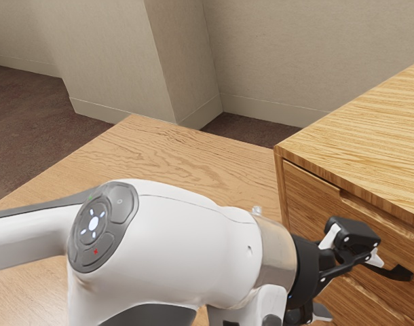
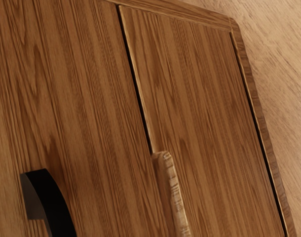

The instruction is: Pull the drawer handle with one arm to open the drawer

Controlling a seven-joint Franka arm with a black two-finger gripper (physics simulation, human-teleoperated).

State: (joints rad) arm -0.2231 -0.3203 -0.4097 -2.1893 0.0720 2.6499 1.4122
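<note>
At the exterior view's right a wooden cabinet (image 1: pixel 370 136) stands by the desk (image 1: pixel 166 156). The drawer (image 1: pixel 315 204) in its front looks shut or all but shut, its face about flush with the frame, so I judge that the pull itself is not yet done. The gripper (image 1: pixel 390 266) hangs close to that face, fingers apart, one of them reaching along the wood. Nothing of the drawer's inside can be seen, so its contents cannot be told.

In the wrist view, near the wood, the handle (image 2: pixel 171 197) is a black curved bar on one panel, at the lower left. No finger shows around the bar, so nothing is clamped. What is left, by my reading, is to close on the handle and then draw it outward
</note>
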